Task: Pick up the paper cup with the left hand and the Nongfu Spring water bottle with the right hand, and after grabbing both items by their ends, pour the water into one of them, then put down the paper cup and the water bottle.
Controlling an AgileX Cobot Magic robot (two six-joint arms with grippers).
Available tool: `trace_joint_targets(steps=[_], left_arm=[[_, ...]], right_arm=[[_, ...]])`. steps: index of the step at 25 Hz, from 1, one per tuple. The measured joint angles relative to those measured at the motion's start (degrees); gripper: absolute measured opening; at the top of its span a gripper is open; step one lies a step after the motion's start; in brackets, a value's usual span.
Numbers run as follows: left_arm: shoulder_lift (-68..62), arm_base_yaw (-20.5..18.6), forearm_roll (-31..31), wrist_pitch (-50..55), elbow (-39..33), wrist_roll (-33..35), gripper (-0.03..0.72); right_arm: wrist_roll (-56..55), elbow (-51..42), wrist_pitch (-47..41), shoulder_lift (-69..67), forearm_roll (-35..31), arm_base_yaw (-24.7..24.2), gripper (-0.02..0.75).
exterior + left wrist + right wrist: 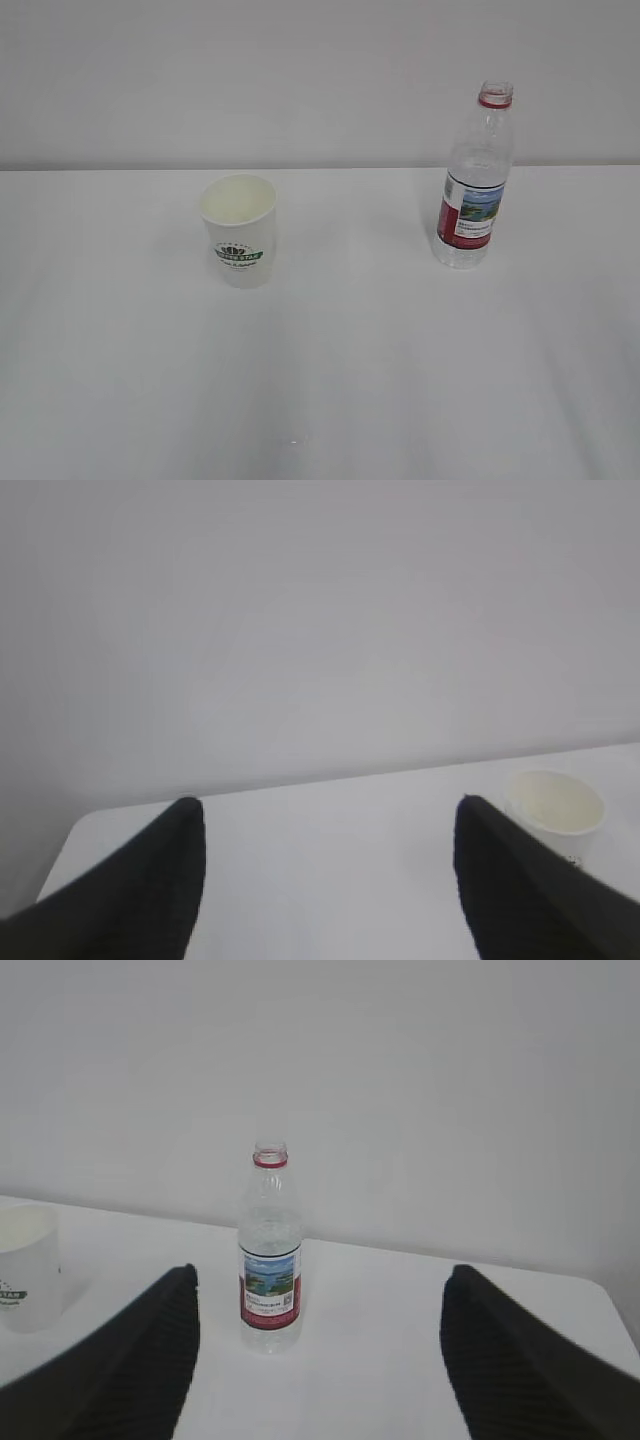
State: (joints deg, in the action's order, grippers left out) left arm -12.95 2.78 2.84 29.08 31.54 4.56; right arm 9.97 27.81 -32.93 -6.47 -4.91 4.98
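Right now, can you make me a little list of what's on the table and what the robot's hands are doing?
cup: white paper, upright, green logo, looks empty, left side of table
bottle: clear plastic, upright, no cap, red-and-white label, right of cup, apart from it
left end effector: open, holding nothing, cup ahead to its right
right end effector: open, holding nothing, bottle ahead between its fingers, untouched
water: level too hard to tell

Paper cup logo (blurred): "STAR".
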Motion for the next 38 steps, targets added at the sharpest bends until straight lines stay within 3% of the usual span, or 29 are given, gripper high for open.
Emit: trace_joint_targets(steps=[11, 22, 38], left_arm=[[-11.30, 0.00, 0.00, -16.54, 0.00, 0.00, 0.549], [-21.83, 0.00, -2.84, -27.96, 0.00, 0.00, 0.540], [-38.56, 0.00, -2.84, -47.80, 0.00, 0.00, 0.522]], right_arm=[[0.35, 0.00, 13.54, -8.61, 0.16, 0.00, 0.568], [2.64, -0.09, 20.10, -17.92, 6.26, 0.00, 0.568], [2.74, -0.09, 43.78, -34.52, 6.38, 0.00, 0.568]])
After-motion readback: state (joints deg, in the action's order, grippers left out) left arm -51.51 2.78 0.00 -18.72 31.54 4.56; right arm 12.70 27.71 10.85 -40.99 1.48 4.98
